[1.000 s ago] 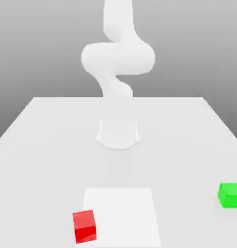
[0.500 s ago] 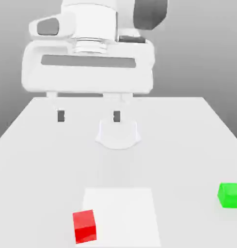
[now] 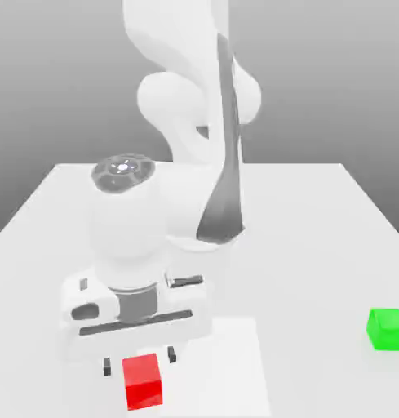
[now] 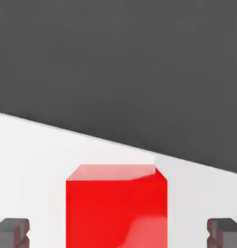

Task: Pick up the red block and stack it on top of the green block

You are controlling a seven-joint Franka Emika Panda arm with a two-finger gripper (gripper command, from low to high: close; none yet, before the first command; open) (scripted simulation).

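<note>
Wide-open empty jaws [image 3: 139,361] astride red block [image 3: 143,382], green block [image 3: 388,329] in exterior view

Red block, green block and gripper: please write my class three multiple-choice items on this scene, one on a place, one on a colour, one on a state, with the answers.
1. Where is the green block?
A. At the exterior view's left
B. At the exterior view's right
C. On the red block

2. What colour is the block nearer the gripper?
A. Blue
B. Green
C. Red

3. What is the gripper's state?
A. Open
B. Shut, holding nothing
C. Shut on the green block

1: B; the green block sits near that view's right edge.
2: C; the red block lies by the gripper, the green one far off.
3: A; in the hand view the fingertips stand wide apart, with gaps between them and the red block.
</note>
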